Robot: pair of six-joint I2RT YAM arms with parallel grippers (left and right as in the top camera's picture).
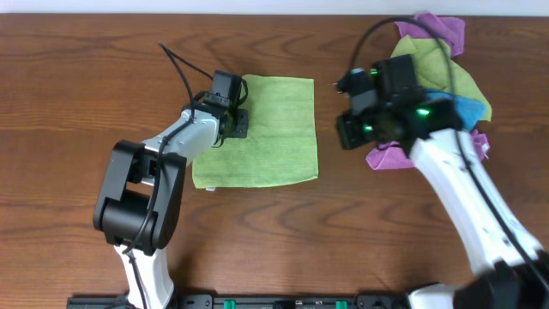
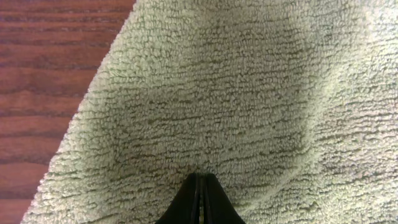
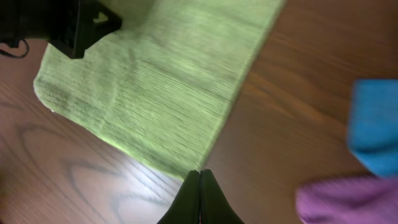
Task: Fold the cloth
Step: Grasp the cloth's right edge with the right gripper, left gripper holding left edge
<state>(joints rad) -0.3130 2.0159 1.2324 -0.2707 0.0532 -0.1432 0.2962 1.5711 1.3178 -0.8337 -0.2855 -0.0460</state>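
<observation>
1. Plainly, the green cloth [image 1: 274, 129] lies flat on the table [image 1: 86, 69] between the two arms. It is a tidy rectangle with a small pale tag [image 1: 211, 185] at its near left corner. It looks spread out in a single layer, though the layers cannot be counted from above.
2. The left gripper [image 1: 238, 122] sits low on the cloth's left edge, and its wrist view shows the jaws pressed together with no gap. Whether a pinch of fabric is caught between the tips cannot be told; nothing is lifted. I judge it is there either to press a crease flat or to take that edge for a fold.
3. The right gripper [image 1: 350, 130] hangs over bare wood just beside the cloth's right edge, jaws closed tight and holding nothing. That spot keeps it clear of the fabric yet near enough to help.
4. Behind the right arm is a pile of spare cloths [image 1: 467, 81], with a blue cloth [image 3: 376, 124] and a purple cloth [image 3: 348, 199] nearest. They lie apart from the green one, presumably so that no fold drags them in.
5. The next grasp likely calls for opening the jaws first. The risk is nudging the cloth out of line.
</observation>
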